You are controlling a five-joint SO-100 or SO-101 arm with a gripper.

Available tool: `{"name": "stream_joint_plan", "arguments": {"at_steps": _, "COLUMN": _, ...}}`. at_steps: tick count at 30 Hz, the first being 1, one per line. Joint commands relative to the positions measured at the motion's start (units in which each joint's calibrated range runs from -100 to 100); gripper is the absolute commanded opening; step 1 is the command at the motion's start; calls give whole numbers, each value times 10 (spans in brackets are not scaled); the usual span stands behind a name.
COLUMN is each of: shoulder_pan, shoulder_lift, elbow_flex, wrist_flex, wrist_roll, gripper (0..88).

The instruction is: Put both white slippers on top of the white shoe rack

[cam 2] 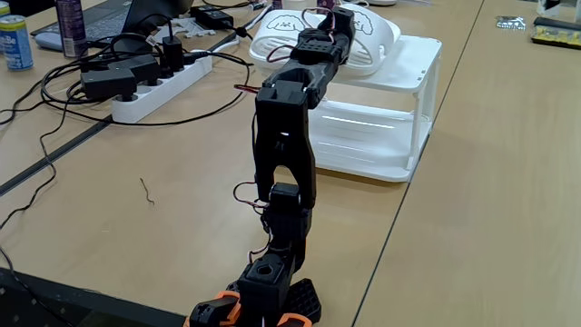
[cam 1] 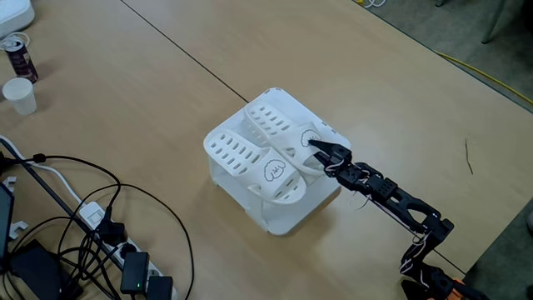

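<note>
Both white slippers (cam 1: 262, 150) lie on the white shoe rack (cam 1: 287, 218), leaving part of its top bare. Gripper (cam 1: 315, 147) sits at one slipper's strap near the rack's right corner; whether its jaws grip the strap cannot be told. Risk: withdrawal while snagged drags that slipper off the edge.

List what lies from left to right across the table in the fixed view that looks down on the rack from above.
Dark can → white paper cup → power strip with its black cables → white shoe rack carrying the two white slippers → gripper over the right slipper, in the fixed view from above.
</note>
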Motion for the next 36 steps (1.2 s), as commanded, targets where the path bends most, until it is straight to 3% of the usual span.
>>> {"name": "stream_joint_plan", "arguments": {"at_steps": 1, "shoulder_pan": -1, "shoulder_lift": -15, "elbow_flex": -53, "wrist_flex": -9, "wrist_roll": 5, "gripper": 8}}
{"name": "stream_joint_plan", "arguments": {"at_steps": 36, "shoulder_pan": 45, "shoulder_lift": -15, "elbow_flex": 46, "wrist_flex": -9, "wrist_roll": 5, "gripper": 11}}
